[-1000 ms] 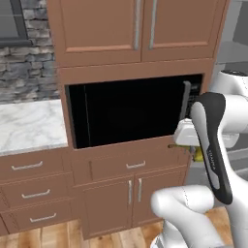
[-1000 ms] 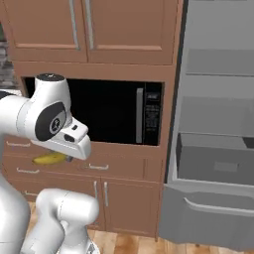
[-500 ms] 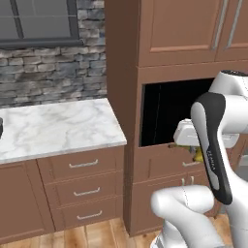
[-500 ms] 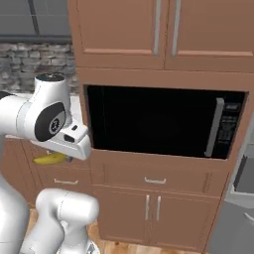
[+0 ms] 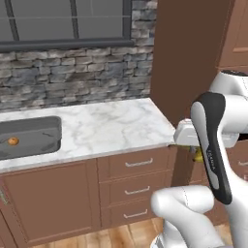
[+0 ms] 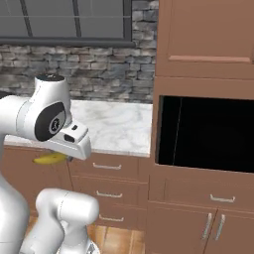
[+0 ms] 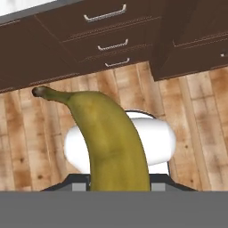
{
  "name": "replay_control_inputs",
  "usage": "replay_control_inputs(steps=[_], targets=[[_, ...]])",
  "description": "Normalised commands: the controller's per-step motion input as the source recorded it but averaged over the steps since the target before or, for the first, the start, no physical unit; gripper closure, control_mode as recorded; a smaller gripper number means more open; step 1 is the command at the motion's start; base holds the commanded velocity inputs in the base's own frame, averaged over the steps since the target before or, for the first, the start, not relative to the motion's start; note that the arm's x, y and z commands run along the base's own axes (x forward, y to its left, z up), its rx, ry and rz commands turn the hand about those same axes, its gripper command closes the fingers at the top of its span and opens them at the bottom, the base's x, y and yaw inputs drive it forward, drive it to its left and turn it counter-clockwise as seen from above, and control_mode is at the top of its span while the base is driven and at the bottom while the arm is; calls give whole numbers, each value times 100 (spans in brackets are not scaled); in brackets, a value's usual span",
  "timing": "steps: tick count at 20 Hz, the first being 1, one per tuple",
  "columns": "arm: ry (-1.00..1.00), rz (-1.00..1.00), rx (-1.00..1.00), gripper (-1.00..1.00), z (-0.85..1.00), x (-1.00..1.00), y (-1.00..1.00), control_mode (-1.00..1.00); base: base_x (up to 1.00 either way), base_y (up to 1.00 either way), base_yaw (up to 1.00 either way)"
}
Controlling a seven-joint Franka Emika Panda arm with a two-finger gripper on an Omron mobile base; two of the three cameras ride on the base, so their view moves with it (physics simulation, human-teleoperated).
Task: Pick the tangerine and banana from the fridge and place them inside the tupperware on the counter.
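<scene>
The fingers are clenched on the banana [image 7: 113, 142], which rises up the middle of the hand view, its dark tip toward the upper left, over the wood floor [image 7: 196, 116] and brown drawers [image 7: 107, 31]. In the left base view, the tangerine [image 5: 13, 141] sits in the tupperware [image 5: 46, 127] at the left edge, on the counter [image 5: 111, 128].

Rendered, evenly lit, no harsh glare anywhere. Soft and slightly blurry in both base views, jaggy edges on the stone wall [image 5: 72, 82]. Bright marble table [image 5: 97, 128], dim under its overhang. Microwave cavity [image 6: 208, 134] pure black, zero detail. Hand view darker, banana [image 7: 113, 142] lit from above, a bit soft, cabinets [image 7: 102, 40] murky brown.
</scene>
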Motion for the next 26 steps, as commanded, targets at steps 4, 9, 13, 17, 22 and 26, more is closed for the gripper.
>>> replay_control_inputs(steps=[4,9,13,17,22,26], targets=[[0,0,0,100,0,0,0,100,56,100,0],[0,0,0,100,0,0,0,100,74,100,0],[0,0,0,100,0,0,0,100,80,100,0],[0,0,0,100,0,0,0,100,73,100,0],[1,-4,-8,100,-23,8,19,-100,31,57,-1],[0,-6,-17,100,-70,27,24,-100,0,0,0]])
